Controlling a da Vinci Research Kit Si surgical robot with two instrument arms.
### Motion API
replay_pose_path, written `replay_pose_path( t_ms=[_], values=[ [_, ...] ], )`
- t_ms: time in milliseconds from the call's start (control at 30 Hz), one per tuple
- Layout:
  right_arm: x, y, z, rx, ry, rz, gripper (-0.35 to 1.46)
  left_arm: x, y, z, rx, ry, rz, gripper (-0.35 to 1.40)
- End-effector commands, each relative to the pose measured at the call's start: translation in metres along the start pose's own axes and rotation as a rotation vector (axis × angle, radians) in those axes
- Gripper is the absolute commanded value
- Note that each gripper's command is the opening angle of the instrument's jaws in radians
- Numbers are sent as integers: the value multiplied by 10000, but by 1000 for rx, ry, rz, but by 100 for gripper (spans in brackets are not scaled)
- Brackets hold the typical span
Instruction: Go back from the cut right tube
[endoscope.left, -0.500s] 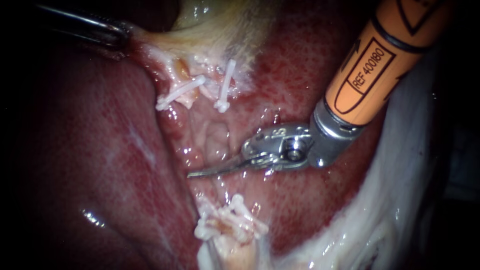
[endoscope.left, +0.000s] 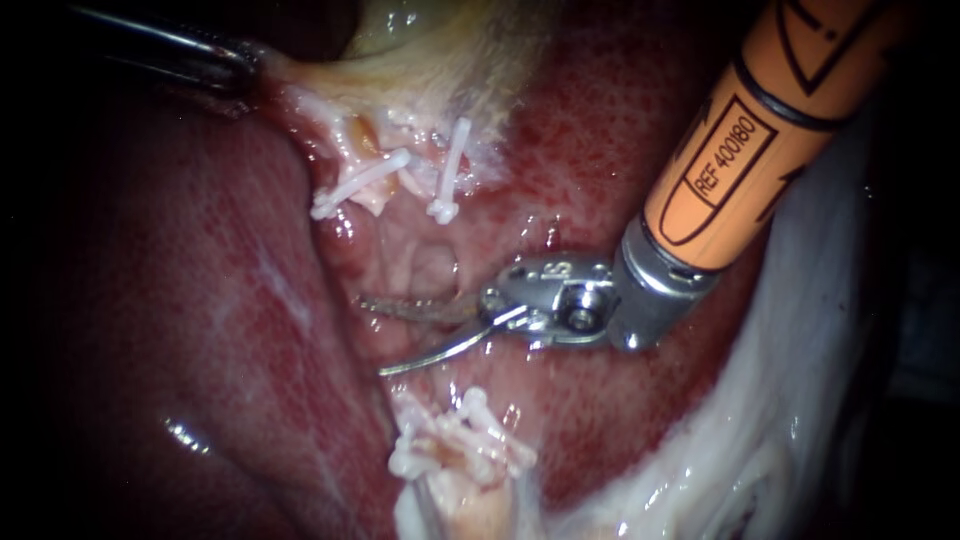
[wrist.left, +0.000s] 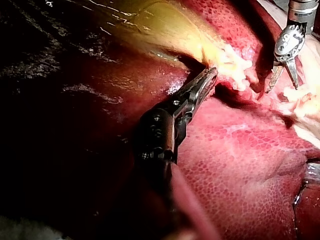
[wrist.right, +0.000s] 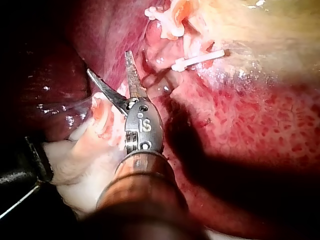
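Nearest me, the lower tube stump (endoscope.left: 455, 495) stands pale and cut, with a cluster of white clips (endoscope.left: 462, 440) across its end. Just beyond it, my right instrument (endoscope.left: 377, 338) lies over the liver (endoscope.left: 200, 330) in the gap between the stumps, its blades spread and holding nothing. Farther on, a right clip (endoscope.left: 450, 170) crosses the cut right tube (endoscope.left: 428, 185), with a left clip (endoscope.left: 360, 185) beside it. Farthest, my left instrument (endoscope.left: 240, 65) pinches the gallbladder (endoscope.left: 450, 50) at its edge.

Lettering, apparently, stands only on the right instrument (endoscope.left: 385, 335).
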Motion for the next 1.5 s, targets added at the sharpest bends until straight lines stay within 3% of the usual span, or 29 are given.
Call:
replay_pose_path(
  t_ms=[33, 167, 300, 367, 467, 633, 867, 1000, 1200, 1400, 1500],
  values=[
    [0, -2, -4, -6, 0, -1, 143, 0, 0, 0, 0, 0, 0, -35],
    [-3, -12, -19, -80, 12, 5, 145, 0, 0, 0, 0, -1, -6, -35],
    [-7, -28, -43, -198, 7, -102, 145, 0, 0, 0, 0, -1, -6, -35],
    [-9, -36, -58, -240, -16, -156, 145, 0, 0, 0, 0, -1, -6, -35],
    [-8, -46, -81, -307, -99, -232, 145, 0, -1, 0, 0, -1, -6, -35],
    [-1, -56, -122, -400, -244, -281, 145, 0, -1, 1, 0, 0, -6, -35],
    [6, -63, -159, -494, -357, -285, 145, 0, -1, 1, 0, 0, -6, -35],
    [6, -64, -164, -523, -404, -287, 145, 1, -1, 2, 0, 0, -6, -35],
    [6, -65, -165, -529, -417, -296, 145, 0, 0, 9, 6, 0, -6, -35],
    [5, -66, -169, -527, -420, -295, 145, -10, 1, 36, 5, -2, -1, -35],
    [5, -66, -169, -526, -423, -295, 145, -14, 1, 54, 0, -20, 3, -35]
  ],
)
